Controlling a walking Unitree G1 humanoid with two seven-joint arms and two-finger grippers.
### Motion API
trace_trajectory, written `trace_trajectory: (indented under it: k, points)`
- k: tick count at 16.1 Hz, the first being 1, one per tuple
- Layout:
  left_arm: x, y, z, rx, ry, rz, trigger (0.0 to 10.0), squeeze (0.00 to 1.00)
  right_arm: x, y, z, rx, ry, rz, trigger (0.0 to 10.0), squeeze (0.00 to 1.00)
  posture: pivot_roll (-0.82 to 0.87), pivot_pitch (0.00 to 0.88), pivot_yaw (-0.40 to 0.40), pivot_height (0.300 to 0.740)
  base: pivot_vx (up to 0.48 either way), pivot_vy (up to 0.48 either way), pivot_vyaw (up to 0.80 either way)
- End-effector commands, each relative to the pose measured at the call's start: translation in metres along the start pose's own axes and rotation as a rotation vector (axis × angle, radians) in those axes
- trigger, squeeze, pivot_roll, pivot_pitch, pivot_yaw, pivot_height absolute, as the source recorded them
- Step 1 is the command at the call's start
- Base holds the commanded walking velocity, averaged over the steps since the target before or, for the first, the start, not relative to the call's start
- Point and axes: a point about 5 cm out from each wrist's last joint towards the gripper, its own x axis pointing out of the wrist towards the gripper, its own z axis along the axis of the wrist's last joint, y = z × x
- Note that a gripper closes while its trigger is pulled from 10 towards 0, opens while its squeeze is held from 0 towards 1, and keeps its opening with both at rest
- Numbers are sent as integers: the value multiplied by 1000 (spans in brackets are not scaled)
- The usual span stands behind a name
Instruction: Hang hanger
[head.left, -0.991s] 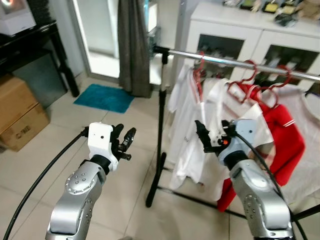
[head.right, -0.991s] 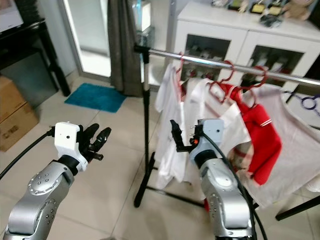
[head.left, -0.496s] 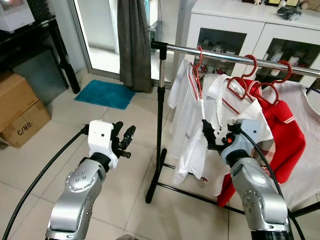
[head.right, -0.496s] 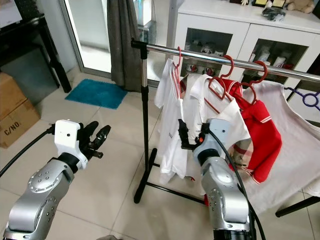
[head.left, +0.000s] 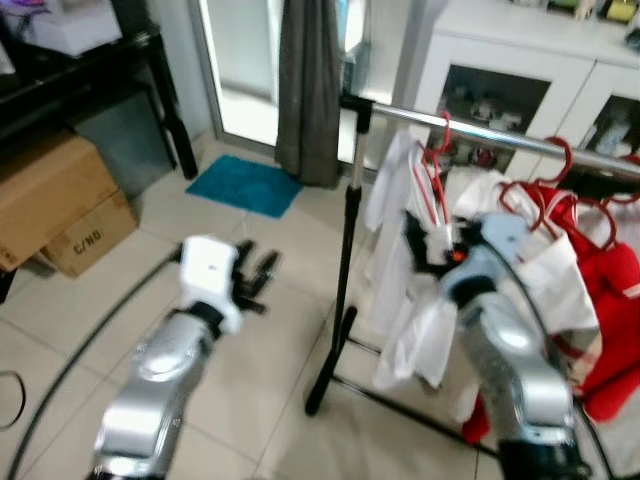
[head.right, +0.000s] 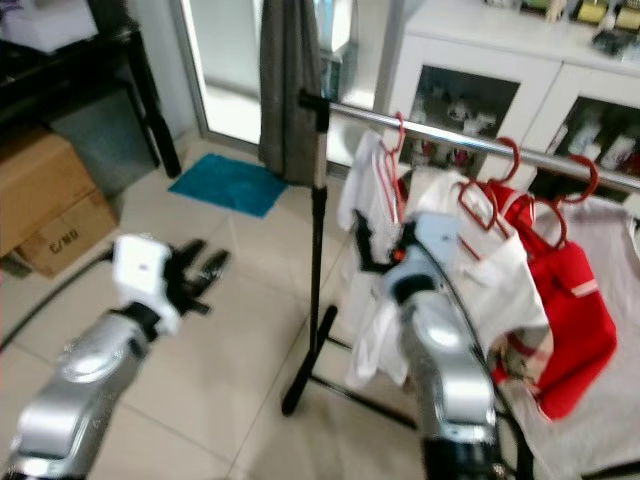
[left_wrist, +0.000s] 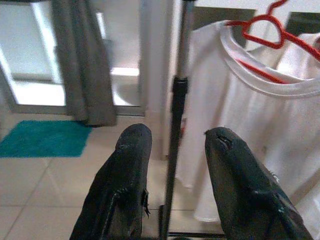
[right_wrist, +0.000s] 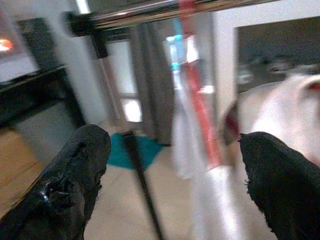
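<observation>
At one o'clock, red hanger (head.left: 433, 175) with white shirt (head.left: 400, 250) already on rail (head.left: 480, 135). Right claw (head.left: 418, 243) spread, empty, beside shirt; left claw (head.left: 258, 280) spread, empty. Hanging looks done.

Daylight pours in through the glass door (head.left: 245, 60) behind the grey curtain (head.left: 310, 90), washing that doorway out to white. My head views are evenly bright but smeared with motion blur. My left wrist view is fairly sharp beyond its soft, close fingers (left_wrist: 125, 185). My right wrist view is heavily blurred throughout.
</observation>
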Motion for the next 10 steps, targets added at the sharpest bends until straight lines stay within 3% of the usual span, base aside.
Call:
trace_trajectory:
  k: [1, 2, 5, 8, 10]
  points:
    - [-3, 4, 1, 20, -2, -1, 10000, 0, -1, 1, 12, -18, -67, -15, 10000, 4, 10, 0, 2, 740, 322, 0, 0]
    - [-4, 3, 0, 20, 1, -8, 10000, 0, -2, -1, 15, -13, -75, -23, 10000, 0, 5, 0, 5, 740, 326, 0, 0]
    - [-3, 0, -2, 23, 8, -38, 10000, 0, -4, -1, 19, -30, -76, 31, 10000, 0, -4, 0, 3, 740, 319, 0, -756]
    - [-4, -3, -3, 28, 9, -54, 10000, 0, -3, 6, 19, -83, -43, 135, 10000, 0, 8, 0, -16, 740, 279, 0, 0]
    - [-7, -4, -4, 33, 11, -62, 10000, 0, -4, 9, 17, -59, -25, 183, 10000, 0, 13, 0, -19, 740, 129, 0, 0]
